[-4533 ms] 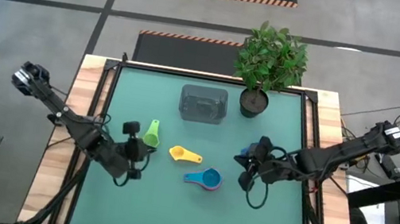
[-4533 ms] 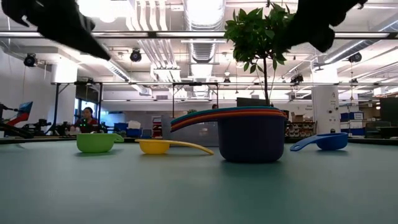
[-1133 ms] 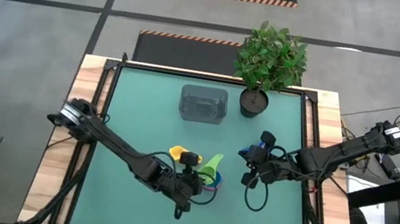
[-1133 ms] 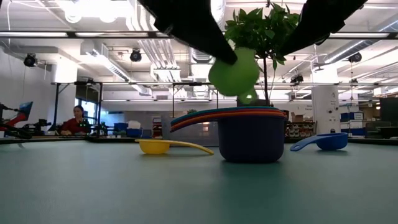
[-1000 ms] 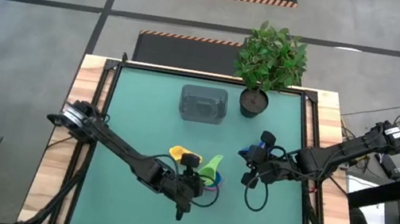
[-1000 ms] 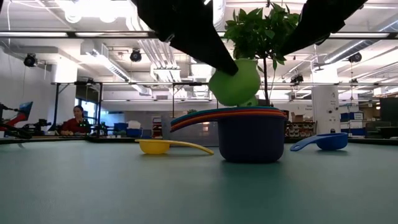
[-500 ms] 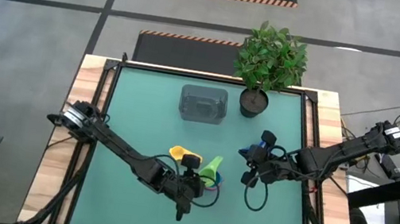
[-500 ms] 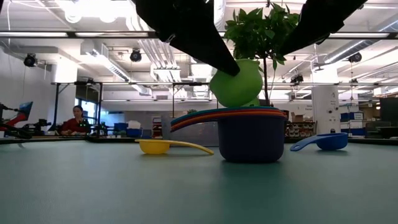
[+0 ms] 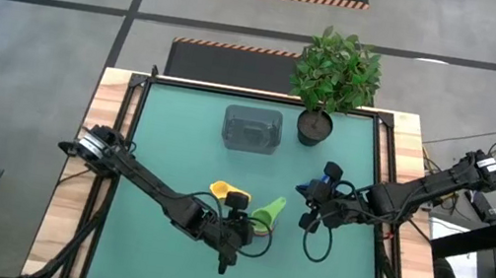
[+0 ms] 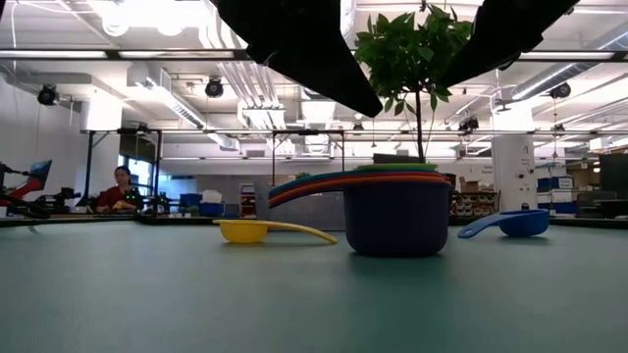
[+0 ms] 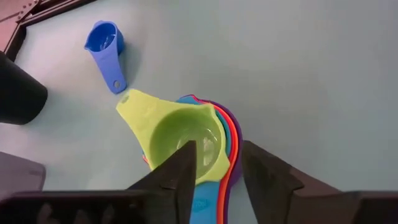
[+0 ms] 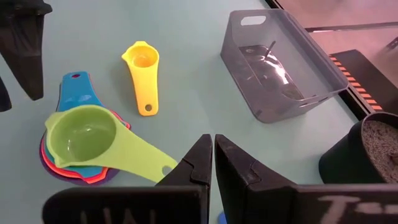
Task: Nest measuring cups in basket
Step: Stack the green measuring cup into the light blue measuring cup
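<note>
The left gripper [image 11: 214, 163] is hovering just above the green cup [image 11: 183, 140], its jaws standing part-way apart and gripping nothing. The green cup is sitting in the nested stack [image 12: 74, 146] near the table's middle front. The fingers are above the cup, clear of its rim. The yellow cup [image 12: 143, 74] and a small blue cup [image 11: 107, 46] are lying loose, apart from the stack. The basket [image 12: 283, 62], farther back, is holding no cups. The right gripper [image 12: 213, 160] is waiting at the right, pinched closed.
</note>
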